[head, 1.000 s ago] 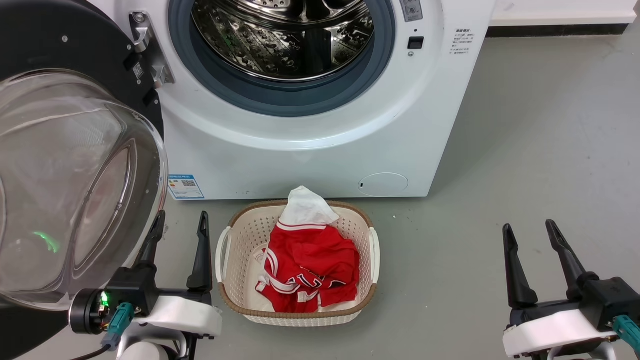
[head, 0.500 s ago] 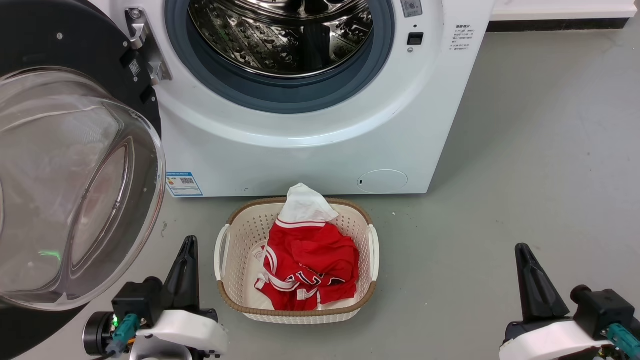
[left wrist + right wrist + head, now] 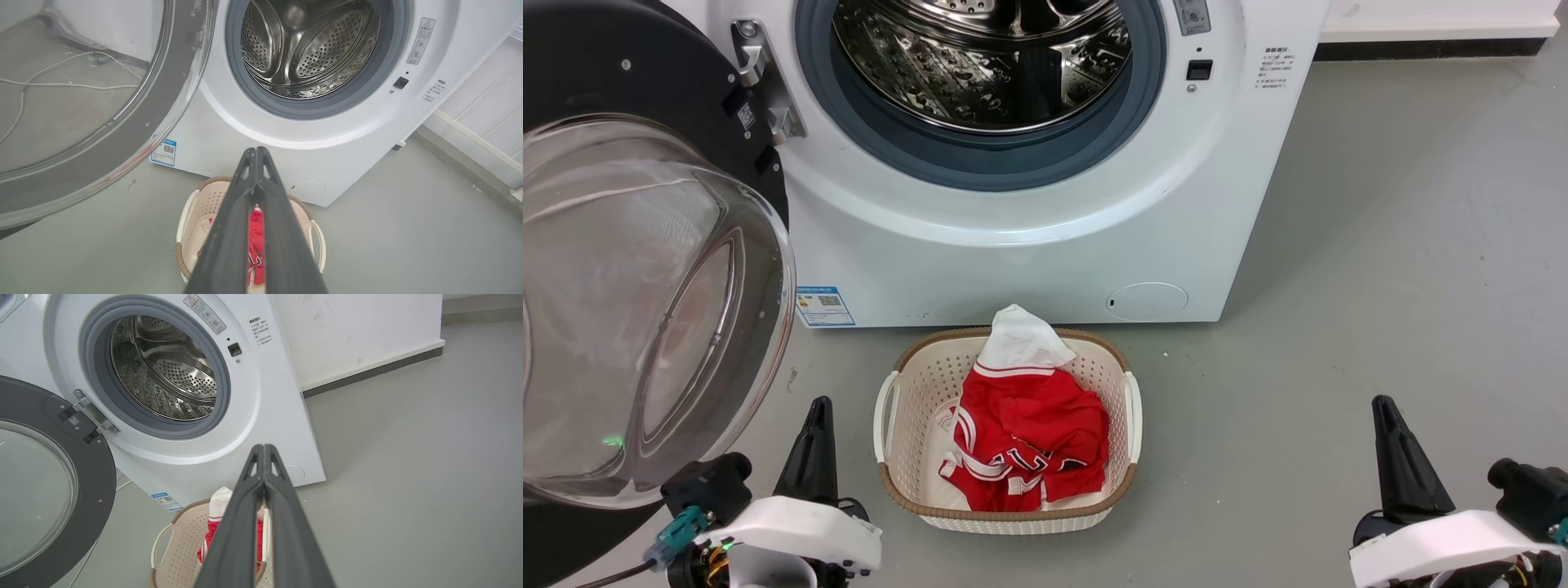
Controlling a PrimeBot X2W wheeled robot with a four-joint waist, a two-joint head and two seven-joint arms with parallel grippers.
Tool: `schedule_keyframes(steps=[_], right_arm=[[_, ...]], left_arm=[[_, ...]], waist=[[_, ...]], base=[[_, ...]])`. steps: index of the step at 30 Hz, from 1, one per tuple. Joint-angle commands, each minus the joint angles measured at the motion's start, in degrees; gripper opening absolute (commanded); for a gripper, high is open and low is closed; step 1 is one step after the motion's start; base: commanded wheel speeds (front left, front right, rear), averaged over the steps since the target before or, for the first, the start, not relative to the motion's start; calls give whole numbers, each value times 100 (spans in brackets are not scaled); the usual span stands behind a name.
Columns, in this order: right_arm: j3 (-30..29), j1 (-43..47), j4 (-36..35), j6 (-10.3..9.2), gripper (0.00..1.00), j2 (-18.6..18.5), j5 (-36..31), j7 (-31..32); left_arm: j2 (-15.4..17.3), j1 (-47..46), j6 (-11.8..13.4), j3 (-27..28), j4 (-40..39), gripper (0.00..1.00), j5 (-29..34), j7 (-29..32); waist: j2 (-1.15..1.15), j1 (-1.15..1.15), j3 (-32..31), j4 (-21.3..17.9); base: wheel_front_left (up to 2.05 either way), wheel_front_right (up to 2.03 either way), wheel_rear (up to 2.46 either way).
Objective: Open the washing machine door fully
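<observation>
The washing machine door (image 3: 596, 73), a glossy black ring with a clear bulging glass bowl (image 3: 645, 310), stands swung wide out to the left on its hinge (image 3: 764, 82). The steel drum (image 3: 988, 57) lies exposed. In the head view my left gripper (image 3: 817, 408) is shut at the lower left, just right of the glass bowl and apart from it. My right gripper (image 3: 1384, 404) is shut at the lower right over bare floor. In the left wrist view the door (image 3: 135, 122) is left of my shut fingers (image 3: 256, 152). The right wrist view shows the door (image 3: 98, 490) beside the shut fingers (image 3: 264, 449).
A cream laundry basket (image 3: 890, 408) holding a red and white garment (image 3: 1029, 425) stands on the grey floor in front of the white machine (image 3: 1045, 245), between my two grippers. A white wall with a dark skirting (image 3: 367, 367) runs to the right. Loose cables (image 3: 61, 81) lie behind the door.
Both grippers went from open to shut. My left gripper drew back and down from the glass bowl. The door stayed put.
</observation>
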Motion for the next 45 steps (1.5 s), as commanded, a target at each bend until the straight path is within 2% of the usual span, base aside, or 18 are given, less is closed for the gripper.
schedule_keyframes(steps=[1, 20, 45], right_arm=[[1, -150, -38, 0, 0, -58, 263, 24], [-22, -357, 207, 0, 0, -124, 2109, 310], [-105, -557, 476, -1, 0, -148, 3992, 654]], left_arm=[[-2, -138, -42, 77, -52, 0, -209, 36], [-167, -216, -326, 378, 88, 0, -1779, 419], [-365, -282, -628, 729, 238, 0, -3393, 852]], waist=[[0, 0, -6, 0], [0, 0, -94, -3], [0, 0, -209, -6]], base=[[0, 0, 0], [0, 0, 0], [0, 0, 0]])
